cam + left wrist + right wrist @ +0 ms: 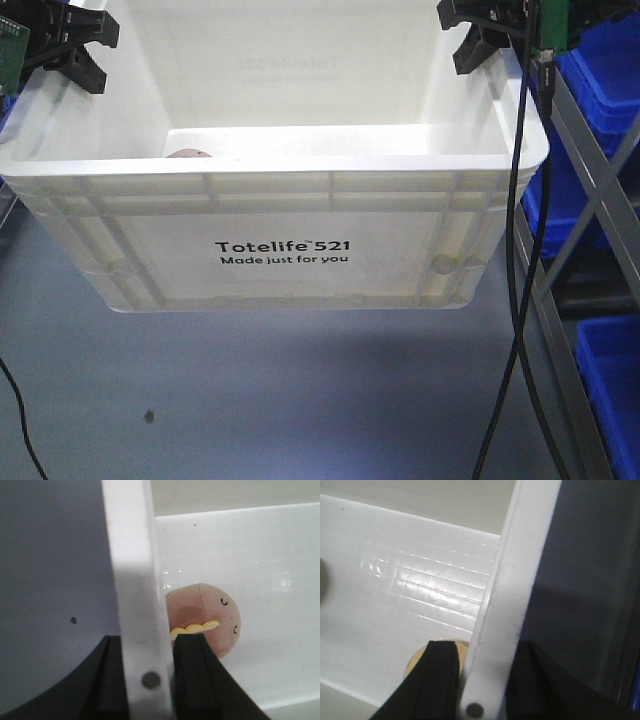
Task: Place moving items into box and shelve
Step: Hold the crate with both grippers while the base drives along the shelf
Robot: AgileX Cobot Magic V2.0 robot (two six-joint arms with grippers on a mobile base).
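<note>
The white box (pixel 280 183), printed "Totelife 521", hangs above the grey floor and casts a shadow below itself. My left gripper (pixel 75 50) (pixel 145 640) is shut on the box's left rim (pixel 132 570), one finger inside and one outside. At the opposite side my right gripper (pixel 480 40) (pixel 487 647) is shut on the right rim (pixel 520 570). A pale pink ball (pixel 210 615) (pixel 188 153) with a small face lies on the box's bottom near the left wall. A yellowish ball (pixel 415 662) peeks out behind the right inner finger, mostly hidden.
A metal shelf frame (pixel 590 210) with blue bins (pixel 610 70) stands close on the right. A further blue bin (pixel 610 380) sits lower down. A black cable (pixel 520 250) hangs from the right arm. The floor has a dark speck (pixel 149 416).
</note>
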